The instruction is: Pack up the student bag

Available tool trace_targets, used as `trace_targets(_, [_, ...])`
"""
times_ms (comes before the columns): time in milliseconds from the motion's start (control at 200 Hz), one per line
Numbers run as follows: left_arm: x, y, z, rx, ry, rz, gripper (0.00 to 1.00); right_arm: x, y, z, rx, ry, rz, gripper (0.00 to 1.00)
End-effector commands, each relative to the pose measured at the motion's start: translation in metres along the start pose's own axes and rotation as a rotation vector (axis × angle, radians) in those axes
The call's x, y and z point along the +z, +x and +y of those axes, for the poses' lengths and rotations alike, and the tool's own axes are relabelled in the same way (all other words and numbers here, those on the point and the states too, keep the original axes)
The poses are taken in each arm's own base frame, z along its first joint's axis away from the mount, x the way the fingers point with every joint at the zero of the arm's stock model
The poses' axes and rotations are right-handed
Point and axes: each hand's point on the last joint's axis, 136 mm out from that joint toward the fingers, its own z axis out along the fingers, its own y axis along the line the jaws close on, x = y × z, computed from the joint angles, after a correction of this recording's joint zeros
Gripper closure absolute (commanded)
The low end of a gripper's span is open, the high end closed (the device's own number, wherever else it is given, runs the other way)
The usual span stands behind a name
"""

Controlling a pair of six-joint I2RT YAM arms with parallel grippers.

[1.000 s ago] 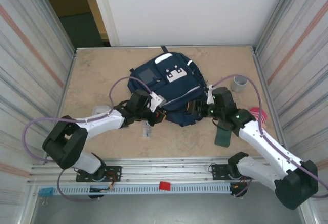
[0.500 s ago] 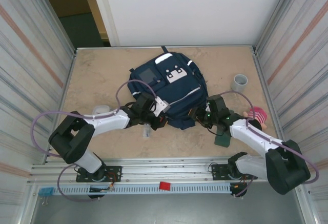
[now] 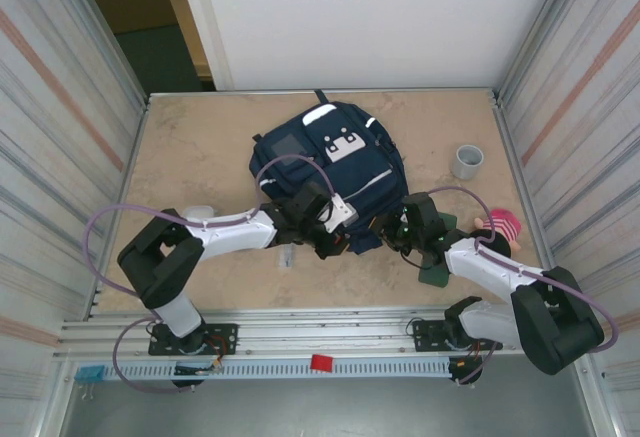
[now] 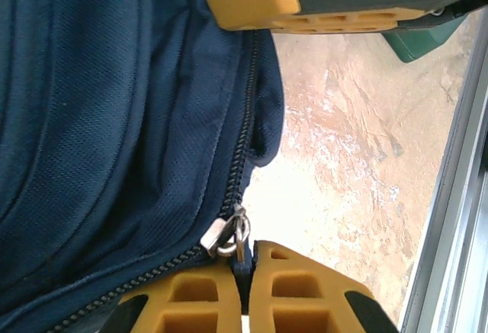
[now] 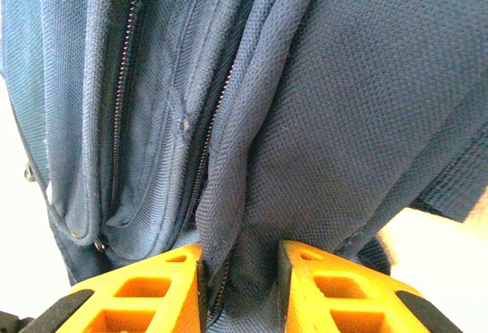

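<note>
Fabric fold of student bag point(image 5: 343, 120) pinched by right pincer point(image 5: 240, 268); zip pull point(image 4: 225, 235) clamped in left pincer point(image 4: 245, 273), tab end hidden

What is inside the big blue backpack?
Nothing inside shows: the backpack hides whatever it holds under navy fabric. Only the outside is visible, with the left end effector pinching a zipper pull.

Setting: lab robot cell
Walls: striped panels point(image 3: 60, 107) outboard of left pincer point(image 3: 345, 242), right pincer point(image 3: 384, 229)
Base: marbled table point(image 3: 200, 147) beneath both
Mounting: aluminium rail point(image 3: 330, 329) behind both
</note>
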Motion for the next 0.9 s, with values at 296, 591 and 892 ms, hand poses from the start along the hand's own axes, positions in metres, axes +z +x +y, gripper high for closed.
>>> trace_targets(296, [-0.057,-0.027,-0.017,0.307,-0.081,-0.137,0.33,-0.043,-0.001,0.034,-0.216,-0.030,0.044,0.51])
trace_targets(591, [-0.080,0.006,0.030,0.739,-0.244,-0.071,0.17,-0.081,0.003,0.066,-0.411,-0.053,0.077,0.45])
trace_targets(892, [-0.040,-0.004,0.069,0.811,-0.289,0.024,0.25,-0.074,0.025,0.072,-0.507,-0.065,0.123,0.46])
